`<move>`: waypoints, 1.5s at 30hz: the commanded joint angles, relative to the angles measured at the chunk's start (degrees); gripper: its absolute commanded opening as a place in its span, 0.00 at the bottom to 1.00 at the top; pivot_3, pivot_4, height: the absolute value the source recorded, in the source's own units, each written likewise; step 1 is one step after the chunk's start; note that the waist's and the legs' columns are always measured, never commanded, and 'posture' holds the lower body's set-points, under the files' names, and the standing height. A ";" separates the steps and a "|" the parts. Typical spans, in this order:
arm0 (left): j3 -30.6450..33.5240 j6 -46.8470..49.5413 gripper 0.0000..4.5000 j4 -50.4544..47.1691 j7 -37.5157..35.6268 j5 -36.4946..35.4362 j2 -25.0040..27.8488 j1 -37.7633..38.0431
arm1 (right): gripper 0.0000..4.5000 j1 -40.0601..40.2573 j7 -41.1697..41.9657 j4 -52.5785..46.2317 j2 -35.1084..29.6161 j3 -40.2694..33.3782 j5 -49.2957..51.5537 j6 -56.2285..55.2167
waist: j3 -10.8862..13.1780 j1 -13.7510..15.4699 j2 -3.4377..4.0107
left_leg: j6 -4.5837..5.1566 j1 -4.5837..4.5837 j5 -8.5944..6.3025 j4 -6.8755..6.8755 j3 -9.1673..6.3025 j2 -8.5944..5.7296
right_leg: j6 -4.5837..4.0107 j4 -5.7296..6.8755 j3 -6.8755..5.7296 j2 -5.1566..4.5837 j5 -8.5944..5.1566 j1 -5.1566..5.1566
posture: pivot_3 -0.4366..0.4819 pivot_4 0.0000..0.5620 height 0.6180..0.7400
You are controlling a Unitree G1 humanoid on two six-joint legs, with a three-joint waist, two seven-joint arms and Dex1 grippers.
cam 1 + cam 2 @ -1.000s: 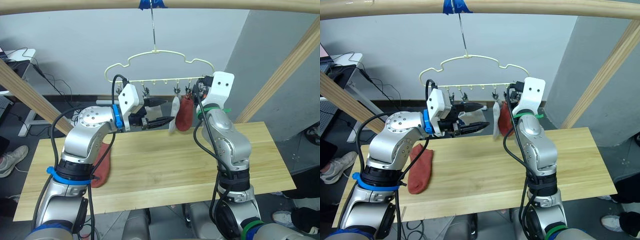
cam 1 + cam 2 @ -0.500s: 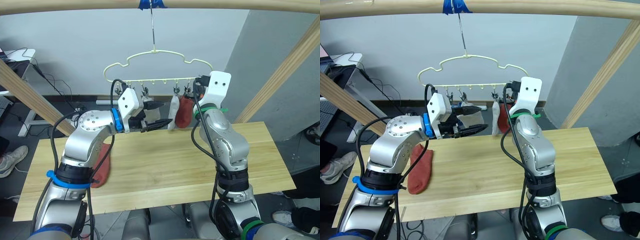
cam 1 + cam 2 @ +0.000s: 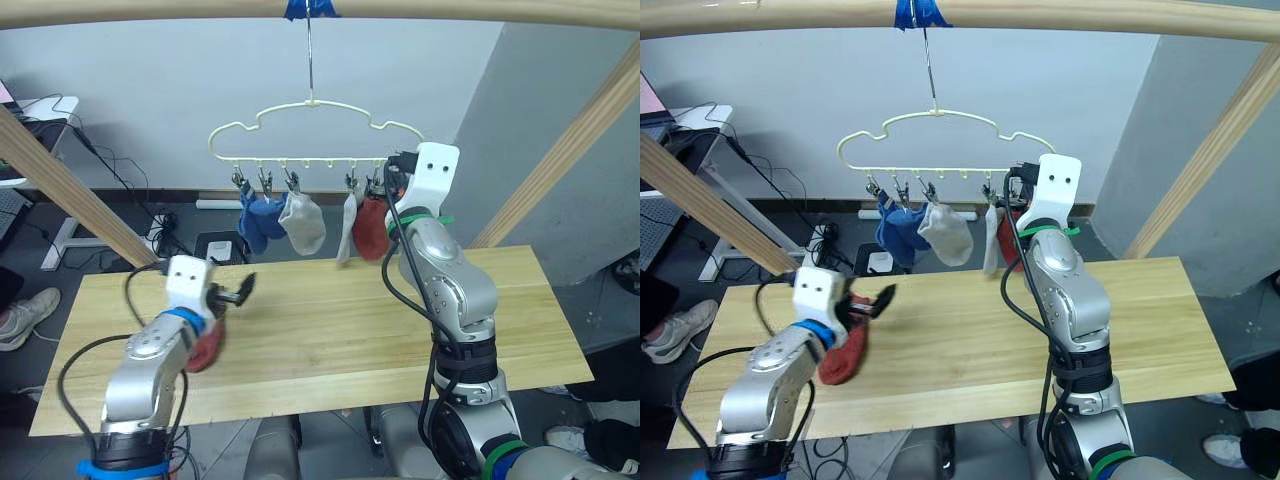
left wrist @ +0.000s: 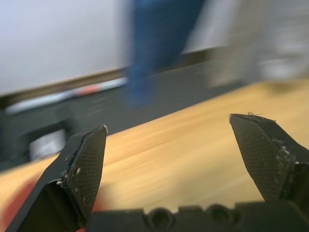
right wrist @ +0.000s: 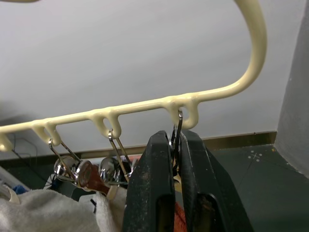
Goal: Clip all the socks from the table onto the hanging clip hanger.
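A wooden pole frame point(image 3: 150, 10) spans the top and slopes down both sides; cables and a white side table sit on the floor behind. The desk point(image 3: 330, 330) carries one rust-red sock point(image 3: 843, 352) near its left end, partly hidden by the left arm. Above the desk's far edge hangs the hanger point(image 3: 315, 130), its clips holding blue socks point(image 3: 259, 220), a grey sock point(image 3: 304, 222), a pale sock point(image 3: 346, 228) and a red sock point(image 3: 369, 226). The left pincer point(image 4: 174, 145) is spread wide, empty, over the desk. The right pincer point(image 5: 176, 159) is pressed together on a metal clip point(image 5: 177, 126) at the hanger's right end. No writing is readable.
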 commanded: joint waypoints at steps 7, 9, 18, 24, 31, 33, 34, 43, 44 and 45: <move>2.21 2.39 1.00 16.04 -0.90 0.25 2.96 -5.65 | 0.00 -2.85 2.77 -1.99 1.61 -0.03 1.05 1.68 | 0.01 0.01 0.01 | 0.03 -0.01 0.02 -0.03 -0.01 0.00 | -0.03 -0.02 -0.04 0.00 0.02 0.00 | 0.28 0.50 1.00; 1.40 2.74 1.00 19.19 -2.07 0.26 3.30 -7.01 | 0.00 -2.87 3.12 -1.97 1.77 0.07 1.05 2.05 | 0.01 0.00 0.01 | 0.03 -0.01 0.02 -0.05 -0.01 0.00 | -0.05 -0.02 -0.04 0.00 0.03 -0.01 | 0.28 0.50 1.00; -0.78 4.72 0.81 24.57 -5.57 -0.03 4.00 -8.16 | 0.00 -3.11 3.68 -2.43 2.43 0.20 1.19 3.18 | 0.04 -0.04 0.05 | 0.03 0.01 0.02 -0.08 0.00 0.04 | -0.02 -0.02 -0.04 0.01 0.01 -0.02 | 0.27 0.51 1.00; -1.12 4.32 0.49 25.35 -7.43 -0.15 4.49 -8.12 | 0.00 -3.14 3.45 -2.56 2.91 0.11 1.44 3.39 | 0.05 -0.05 0.07 | 0.03 0.01 0.02 -0.08 0.00 0.04 | 0.01 -0.02 -0.03 0.00 -0.01 -0.01 | 0.26 0.51 1.00; -1.68 3.22 0.15 26.79 -13.07 -1.00 5.89 -8.78 | 0.00 -2.99 3.16 -2.63 3.03 0.16 1.56 3.42 | 0.06 -0.08 0.09 | 0.03 0.01 0.02 -0.10 0.00 0.04 | 0.03 -0.05 -0.03 0.00 -0.03 -0.02 | 0.26 0.51 1.00; -1.74 2.39 0.03 28.17 -14.71 -0.95 6.55 -9.44 | 0.00 -2.85 3.11 -2.77 2.95 0.17 1.59 3.46 | 0.06 -0.07 0.09 | 0.03 0.01 0.02 -0.11 0.00 0.04 | 0.04 -0.06 -0.03 0.00 -0.03 -0.02 | 0.25 0.51 1.00; -1.72 2.07 0.01 28.65 -15.21 -0.89 6.71 -9.66 | 0.00 -2.81 3.08 -2.81 2.94 0.19 1.61 3.48 | 0.07 -0.09 0.10 | 0.03 0.01 0.02 -0.11 0.00 0.04 | 0.04 -0.06 -0.04 0.00 -0.04 -0.02 | 0.25 0.51 1.00; -5.89 2.01 0.01 10.81 -29.48 -9.28 5.00 -7.69 | 0.00 -2.67 2.89 -3.26 2.61 0.15 1.79 3.40 | 0.12 0.04 0.14 | 0.03 -0.09 0.02 -0.19 0.03 0.11 | -0.02 -0.23 -0.04 -0.01 0.00 -0.08 | 0.25 0.51 1.00; -7.41 3.47 0.01 7.10 -31.21 -10.73 4.92 -7.33 | 0.00 -2.68 2.85 -3.37 2.53 0.10 1.84 3.45 | 0.12 0.11 0.15 | 0.03 -0.15 0.02 -0.20 0.02 0.24 | -0.08 -0.28 -0.07 -0.02 0.03 -0.10 | 0.25 0.51 1.00; -9.33 5.08 0.01 3.09 -32.84 -12.27 4.84 -7.14 | 0.00 -2.71 2.79 -3.52 2.45 0.05 1.91 3.56 | 0.12 0.10 0.14 | 0.02 -0.20 0.02 -0.19 0.03 0.47 | -0.18 -0.32 -0.09 -0.02 0.09 -0.10 | 0.25 0.51 1.00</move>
